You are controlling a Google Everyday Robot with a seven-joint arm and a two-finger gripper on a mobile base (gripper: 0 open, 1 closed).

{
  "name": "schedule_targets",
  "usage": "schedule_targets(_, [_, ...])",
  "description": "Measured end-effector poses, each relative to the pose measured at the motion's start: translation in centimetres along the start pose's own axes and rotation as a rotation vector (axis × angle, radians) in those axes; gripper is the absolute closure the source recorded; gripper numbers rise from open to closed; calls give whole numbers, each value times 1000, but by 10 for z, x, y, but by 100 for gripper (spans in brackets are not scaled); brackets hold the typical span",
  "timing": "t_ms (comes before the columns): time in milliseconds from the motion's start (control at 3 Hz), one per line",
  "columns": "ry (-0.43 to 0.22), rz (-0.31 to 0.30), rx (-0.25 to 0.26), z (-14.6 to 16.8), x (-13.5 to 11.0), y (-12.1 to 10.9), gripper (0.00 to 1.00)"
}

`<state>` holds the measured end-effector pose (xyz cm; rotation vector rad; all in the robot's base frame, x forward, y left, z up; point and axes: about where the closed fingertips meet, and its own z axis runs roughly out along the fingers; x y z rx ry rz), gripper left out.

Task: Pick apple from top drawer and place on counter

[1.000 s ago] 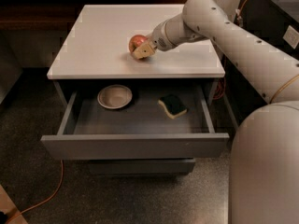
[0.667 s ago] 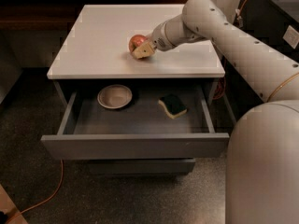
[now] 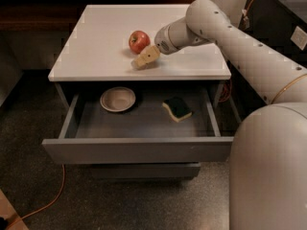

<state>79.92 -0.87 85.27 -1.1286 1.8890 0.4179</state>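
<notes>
Since a second ago, the gripper (image 3: pixel 146 58) has come off the apple (image 3: pixel 139 41) and slid a little toward the counter's front edge. It now sits just beside the fruit on its near side rather than around it. You can count the gripper as empty, since the apple is not in it, but you cannot tell how far apart it stands.

The apple rests upright on the counter (image 3: pixel 96 47), around the middle of the white top and well back from every edge. It looks settled, so you can judge both the pick and the place as done. What seems left is to lift the arm clear without nudging the fruit.

The top drawer (image 3: pixel 139 150) stands pulled fully out with its dark floor on show. It holds two things, well apart: a beige bowl (image 3: pixel 118 99) at the back left, mouth up and with nothing in it, and a green-and-yellow sponge (image 3: pixel 177 108) lying flat toward the right. No apple remains in there.
</notes>
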Motion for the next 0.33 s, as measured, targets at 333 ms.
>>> schedule_targets(333, [0,0,0,0,0,0,0])
